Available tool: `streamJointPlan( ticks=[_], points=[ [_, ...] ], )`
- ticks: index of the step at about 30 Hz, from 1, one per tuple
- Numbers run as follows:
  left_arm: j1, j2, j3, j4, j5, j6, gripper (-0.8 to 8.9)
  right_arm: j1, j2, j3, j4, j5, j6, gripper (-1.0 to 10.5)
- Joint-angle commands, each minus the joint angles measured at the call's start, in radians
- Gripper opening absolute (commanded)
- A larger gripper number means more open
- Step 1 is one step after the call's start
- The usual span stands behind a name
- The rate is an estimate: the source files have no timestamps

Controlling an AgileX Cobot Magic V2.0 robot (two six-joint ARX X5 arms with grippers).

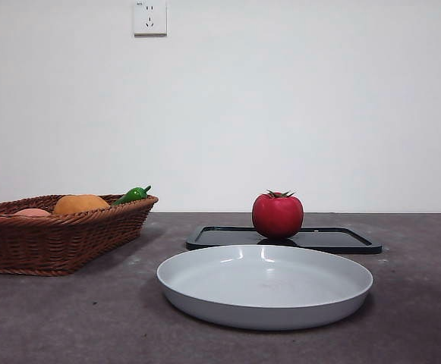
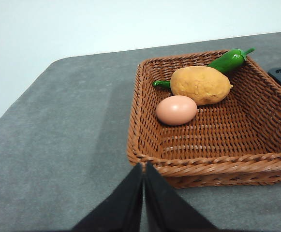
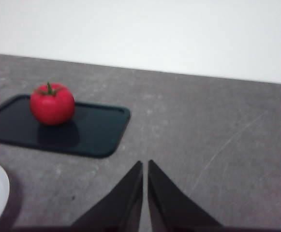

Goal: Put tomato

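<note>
The tomato (image 1: 277, 216) stands upright on the black tray (image 1: 341, 241), stem cap up, near the tray's middle in the front view. The white plate (image 1: 266, 285) lies just in front of the tray. The wicker basket (image 1: 53, 239), well to the left of the tray, holds an orange lumpy fruit (image 2: 200, 85), an egg (image 2: 176, 110) and a green pepper (image 2: 229, 61). The left gripper (image 2: 143, 169) has its jaws closed together, empty, near the basket's rim. The right gripper (image 3: 145, 166) also has its jaws closed, empty, apart from the tray.

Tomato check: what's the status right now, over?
Both hands shut, holding nothing, left hand by basket, right hand near tray. Tomato upright on tray. Nothing blocking it.
</note>
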Motion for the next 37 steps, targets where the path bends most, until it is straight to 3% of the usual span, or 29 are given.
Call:
streamJointPlan(
  ticks=[1, 14, 37],
  points=[
    [0.003, -0.001, -0.021, -0.01, -0.003, -0.01, 0.07, -0.002, -0.018, -0.035, 0.014, 0.005, 0.004, 0.1],
    [0.003, -0.001, -0.021, -0.01, -0.003, -0.01, 0.07, -0.007, -0.05, -0.101, 0.004, 0.015, 0.04, 0.1],
    [0.003, -0.001, -0.021, -0.01, -0.003, -0.01, 0.07, -0.006, -0.05, -0.1, 0.013, 0.016, 0.04, 0.1]
  ],
)
